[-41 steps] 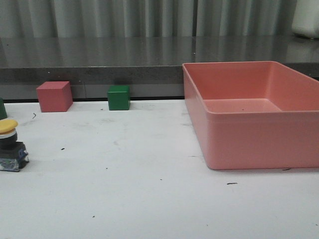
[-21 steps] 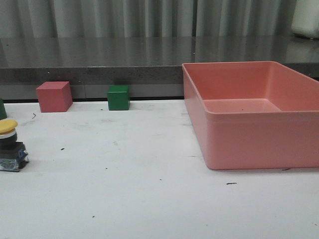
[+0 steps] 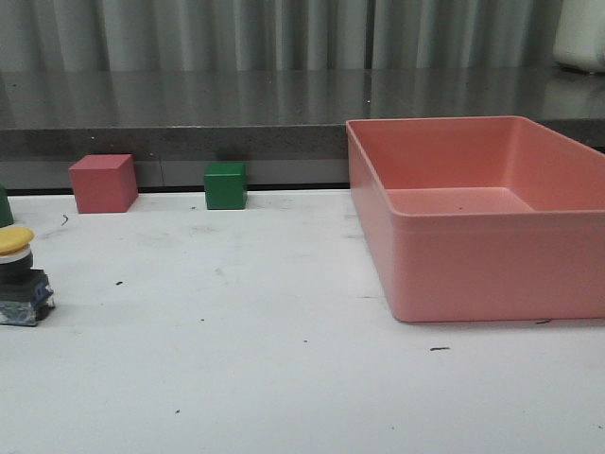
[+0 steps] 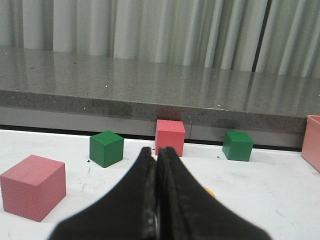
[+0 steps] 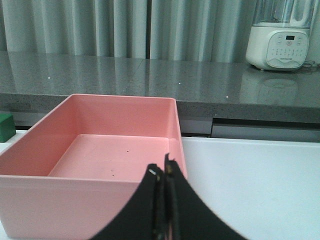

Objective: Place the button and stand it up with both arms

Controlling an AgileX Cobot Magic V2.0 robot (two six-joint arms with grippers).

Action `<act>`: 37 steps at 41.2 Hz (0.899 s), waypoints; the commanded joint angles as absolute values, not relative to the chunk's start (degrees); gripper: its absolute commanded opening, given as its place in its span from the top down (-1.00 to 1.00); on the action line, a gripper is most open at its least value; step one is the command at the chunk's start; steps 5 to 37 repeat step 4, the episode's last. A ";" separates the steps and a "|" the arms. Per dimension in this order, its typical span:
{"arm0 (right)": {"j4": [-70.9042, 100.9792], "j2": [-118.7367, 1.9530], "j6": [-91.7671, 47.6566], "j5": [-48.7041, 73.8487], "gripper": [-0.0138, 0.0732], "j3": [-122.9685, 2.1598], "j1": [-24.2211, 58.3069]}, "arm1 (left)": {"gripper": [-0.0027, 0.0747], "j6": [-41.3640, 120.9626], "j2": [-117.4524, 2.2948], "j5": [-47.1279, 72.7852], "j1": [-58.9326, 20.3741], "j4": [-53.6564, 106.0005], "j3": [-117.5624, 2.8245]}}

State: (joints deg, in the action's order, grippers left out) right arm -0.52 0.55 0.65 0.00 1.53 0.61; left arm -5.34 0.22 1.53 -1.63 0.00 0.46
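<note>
So, counting it up: one button [image 3: 19, 276], standing upright on its black base at the far left edge of the white counter [image 3: 246, 359] in the front view, yellow cap on top. In the left wrist view only a sliver of yellow shows just past the claw. One big pink bin [image 3: 477, 213] sits on the right side of the counter, and its inside looks bare apart from a few dark specks on the floor of it. Cubes: the left wrist view shows four, two pink ones [image 4: 33, 186] [image 4: 170, 136] and two green ones [image 4: 106, 148] [image 4: 238, 145]. The front view only catches one pink and one green along the back edge, plus a green bit at the left border.

Both claws are clenched, holding nothing: the left claw [image 4: 156, 200] has its prongs pressed together, and the right claw [image 5: 164, 202] is the same, hanging in front of the bin's near wall. A white blender [image 5: 279, 34] sits on the grey ledge behind.
</note>
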 commanded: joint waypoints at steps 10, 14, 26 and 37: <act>-0.57 1.65 0.35 -5.15 0.95 1.35 0.21 | 0.98 -5.85 1.45 -3.40 -1.41 0.40 1.33; -0.57 1.65 0.35 -5.15 0.95 1.35 0.21 | 0.98 -5.85 1.45 -3.40 -1.41 0.40 1.33; -0.57 1.65 0.35 -5.15 0.95 1.35 0.21 | 0.98 -5.85 1.45 -3.40 -1.41 0.40 1.33; -0.57 1.65 0.35 -5.15 0.95 1.35 0.21 | 0.98 -5.85 1.45 -3.40 -1.41 0.40 1.33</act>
